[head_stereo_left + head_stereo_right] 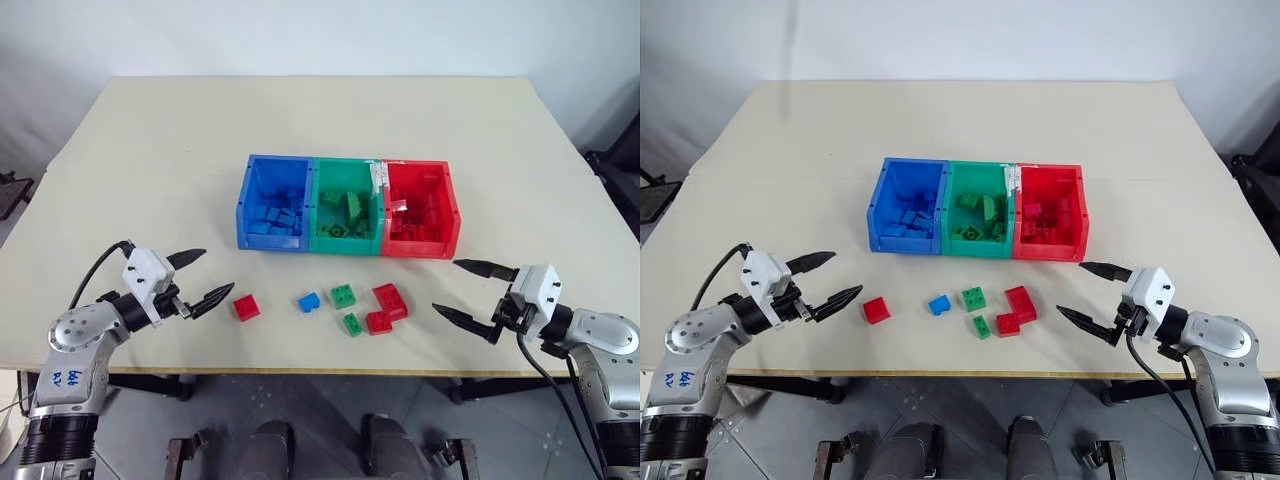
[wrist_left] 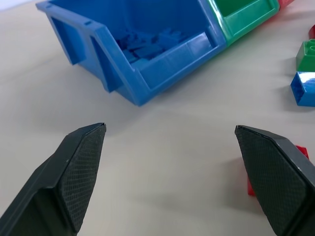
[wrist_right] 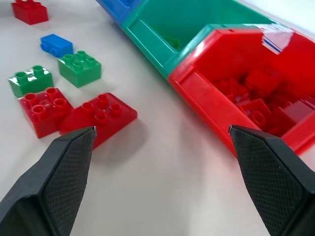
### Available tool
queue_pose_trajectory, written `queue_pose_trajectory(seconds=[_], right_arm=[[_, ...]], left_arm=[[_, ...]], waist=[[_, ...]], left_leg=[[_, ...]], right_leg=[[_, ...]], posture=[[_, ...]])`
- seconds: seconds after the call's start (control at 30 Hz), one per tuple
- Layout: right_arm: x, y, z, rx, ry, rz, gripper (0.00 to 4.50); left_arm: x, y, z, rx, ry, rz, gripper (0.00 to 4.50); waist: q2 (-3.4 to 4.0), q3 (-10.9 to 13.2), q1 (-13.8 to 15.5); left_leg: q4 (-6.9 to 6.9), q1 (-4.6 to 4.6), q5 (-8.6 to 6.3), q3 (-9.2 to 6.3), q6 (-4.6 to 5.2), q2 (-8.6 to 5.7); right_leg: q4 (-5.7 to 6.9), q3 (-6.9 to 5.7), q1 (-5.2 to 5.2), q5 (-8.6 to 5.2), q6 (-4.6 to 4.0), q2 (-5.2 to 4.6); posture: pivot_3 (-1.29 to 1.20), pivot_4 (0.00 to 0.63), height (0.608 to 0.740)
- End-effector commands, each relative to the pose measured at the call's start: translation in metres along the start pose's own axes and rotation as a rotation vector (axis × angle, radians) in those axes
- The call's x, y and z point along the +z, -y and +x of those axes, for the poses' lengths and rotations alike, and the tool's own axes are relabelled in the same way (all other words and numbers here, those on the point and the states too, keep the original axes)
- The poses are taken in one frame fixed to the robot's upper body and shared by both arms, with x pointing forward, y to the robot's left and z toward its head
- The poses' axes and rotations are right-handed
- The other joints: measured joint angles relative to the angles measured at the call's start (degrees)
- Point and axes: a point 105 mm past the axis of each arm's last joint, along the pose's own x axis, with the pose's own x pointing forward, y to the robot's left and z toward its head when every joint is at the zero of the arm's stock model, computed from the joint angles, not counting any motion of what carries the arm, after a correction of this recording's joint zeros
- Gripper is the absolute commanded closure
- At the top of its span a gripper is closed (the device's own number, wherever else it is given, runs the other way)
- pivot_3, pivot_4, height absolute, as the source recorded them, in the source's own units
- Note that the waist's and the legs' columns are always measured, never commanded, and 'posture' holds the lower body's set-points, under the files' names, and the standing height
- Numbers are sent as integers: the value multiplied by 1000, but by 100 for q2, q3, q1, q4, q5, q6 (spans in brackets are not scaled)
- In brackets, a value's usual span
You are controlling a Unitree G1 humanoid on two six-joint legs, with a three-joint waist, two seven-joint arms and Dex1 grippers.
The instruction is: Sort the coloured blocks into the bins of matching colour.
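Note:
Three joined bins stand mid-table: blue bin [image 1: 273,203], green bin [image 1: 346,206], red bin [image 1: 420,208] with white tape on its rim; each holds bricks of its own colour. Loose blocks lie in front: a red one [image 1: 245,307], a blue one [image 1: 309,301], two green ones [image 1: 343,295] [image 1: 352,324], and two red ones [image 1: 391,300] [image 1: 379,322] side by side. My left gripper [image 1: 208,279] hovers open just left of the lone red block. My right gripper [image 1: 465,291] is open, right of the red pair, holding nothing.
The cream table's [image 1: 150,150] front edge runs just below the loose blocks. Wide bare tabletop lies behind and to both sides of the bins. Dark equipment [image 1: 620,170] stands off the table's right side.

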Motion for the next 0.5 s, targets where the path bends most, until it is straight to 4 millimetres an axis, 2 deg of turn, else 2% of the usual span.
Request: queue_pose_trajectory(seconds=[0.03, 0.33, 0.43, 0.5], right_arm=[[11, 0, -5, 3, 23, -38, 0], [-2, 11, -59, 8, -164, -57, 0], [-2, 9, -56, 70, -179, -47, 0], [0, 5, -44, 122, -170, -31, 0]], left_arm=[[12, 0, 1, -32, 36, 29, 35], [52, 71, 27, -449, 145, 1, 35], [58, 95, 31, -571, 147, 5, 35], [59, 102, 32, -595, 148, 2, 35]], waist=[[0, 0, -4], [0, 0, 4], [0, 0, -33], [0, 0, -73]], left_leg=[[0, 0, 0, 0, 0, 0], [6, 7, -9, -1, 11, -6], [0, 23, -12, -1, 8, 2], [0, 24, -14, 1, 4, 12]], right_leg=[[2, 0, 0, 0, 0, 0], [-13, -1, 28, 4, 7, -7], [-48, -5, 46, 4, 7, 2], [-50, -5, 46, 3, 6, 10]], posture=[[0, 150, 740], [0, 150, 740], [0, 150, 740], [0, 150, 740]])
